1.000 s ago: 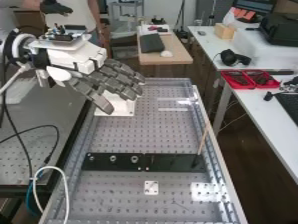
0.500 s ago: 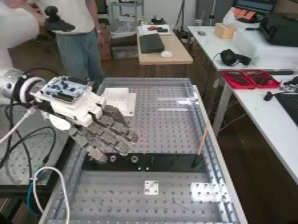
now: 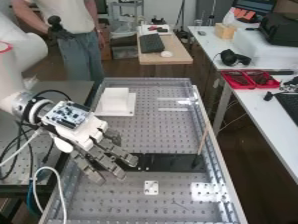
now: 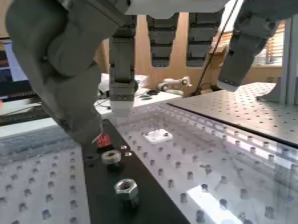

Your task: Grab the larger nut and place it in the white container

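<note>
Take a clock face laid on the high view, its centre on the hand and 12 at the bench's far end. The white arm (image 3: 23, 50) comes in from between 10 and 11 o'clock. A looped white cable (image 3: 37, 176) lies toward 8. The hand (image 3: 81, 134) is open, its dark grey fingers (image 3: 110, 161) loosely extended above the left part of the black strip (image 3: 174, 163).

In the wrist view, the nut that looks larger (image 4: 126, 187) sits on the strip, nearer the camera; a second nut (image 4: 111, 157) is just beyond it. Both are clear of the hand (image 4: 50, 55), one thick digit of which ends near a small red patch (image 4: 103, 140).

The white container (image 3: 116, 98) stands between 12 and 1, on a flat white base (image 3: 124, 112). A small white plate (image 3: 151, 188) lies at 4. The strip runs out toward 3, with a thin stick (image 3: 203, 139) leaning upward near its far end. Red trays (image 3: 234, 79) are at 2, on the side table (image 3: 261, 112).
</note>
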`<state>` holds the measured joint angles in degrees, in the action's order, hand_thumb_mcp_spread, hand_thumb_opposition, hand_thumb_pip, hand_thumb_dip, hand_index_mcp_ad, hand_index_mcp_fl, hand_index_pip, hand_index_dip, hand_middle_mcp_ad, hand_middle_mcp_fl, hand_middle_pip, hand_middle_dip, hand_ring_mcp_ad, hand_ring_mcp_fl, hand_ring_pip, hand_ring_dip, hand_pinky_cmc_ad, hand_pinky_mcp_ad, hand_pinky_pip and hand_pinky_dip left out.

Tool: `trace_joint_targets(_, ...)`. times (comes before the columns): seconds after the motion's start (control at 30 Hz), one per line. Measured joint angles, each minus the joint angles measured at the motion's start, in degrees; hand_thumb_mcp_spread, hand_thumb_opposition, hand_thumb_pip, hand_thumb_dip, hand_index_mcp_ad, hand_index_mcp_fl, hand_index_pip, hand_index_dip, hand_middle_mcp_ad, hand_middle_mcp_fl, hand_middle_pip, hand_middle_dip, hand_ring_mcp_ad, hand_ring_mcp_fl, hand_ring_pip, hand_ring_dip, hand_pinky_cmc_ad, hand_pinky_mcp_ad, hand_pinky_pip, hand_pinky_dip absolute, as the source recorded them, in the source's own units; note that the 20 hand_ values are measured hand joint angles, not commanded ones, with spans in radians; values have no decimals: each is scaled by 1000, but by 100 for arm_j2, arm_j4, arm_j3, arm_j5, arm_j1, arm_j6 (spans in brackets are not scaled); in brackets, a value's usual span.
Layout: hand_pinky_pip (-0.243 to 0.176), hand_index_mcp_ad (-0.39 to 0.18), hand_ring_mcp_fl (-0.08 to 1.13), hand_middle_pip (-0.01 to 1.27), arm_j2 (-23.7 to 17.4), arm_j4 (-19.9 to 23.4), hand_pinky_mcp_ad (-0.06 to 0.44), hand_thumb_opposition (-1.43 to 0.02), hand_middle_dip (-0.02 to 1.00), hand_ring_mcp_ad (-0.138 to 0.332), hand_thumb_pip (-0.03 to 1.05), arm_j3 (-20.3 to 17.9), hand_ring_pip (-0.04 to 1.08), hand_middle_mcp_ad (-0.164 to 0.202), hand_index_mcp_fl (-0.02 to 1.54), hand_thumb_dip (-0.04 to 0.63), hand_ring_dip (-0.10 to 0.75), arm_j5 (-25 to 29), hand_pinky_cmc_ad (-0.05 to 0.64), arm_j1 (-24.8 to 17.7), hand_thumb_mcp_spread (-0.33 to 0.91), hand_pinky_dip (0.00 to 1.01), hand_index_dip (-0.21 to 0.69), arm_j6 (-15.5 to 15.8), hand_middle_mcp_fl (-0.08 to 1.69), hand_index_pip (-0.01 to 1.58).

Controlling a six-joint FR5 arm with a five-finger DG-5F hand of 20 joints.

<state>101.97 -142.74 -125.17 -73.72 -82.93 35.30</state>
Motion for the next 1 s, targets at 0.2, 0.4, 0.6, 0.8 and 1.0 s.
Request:
trace_joint_targets(0.2, -75, -136, 7, 126, 168, 186, 328, -866, 234, 162, 721, -47, 147, 59, 19, 188, 164, -57, 346, 33, 307, 688, 65, 228, 3, 1553)
trace_joint_targets(0.4, -75, -136, 7, 124, 285, 327, 328, -866, 232, 162, 730, -92, 168, 59, 19, 190, 155, -139, 346, 84, 304, 693, 65, 442, 7, 1557)
trace_joint_targets(0.6, -75, -138, 7, 122, 427, 553, 325, -864, 229, 162, 754, -138, 185, 59, 19, 194, 148, -230, 346, 106, 304, 698, 65, 509, 3, 1557)
trace_joint_targets(0.8, -75, -154, 10, 122, 555, 679, 321, -874, 216, 162, 754, -140, 201, 59, 19, 209, 136, -319, 346, 112, 311, 702, 65, 515, 7, 1557)
trace_joint_targets(1.0, -75, -154, 10, 126, 620, 795, 321, -874, 215, 164, 771, -134, 199, 59, 19, 208, 136, -376, 346, 146, 339, 702, 80, 515, 7, 1555)
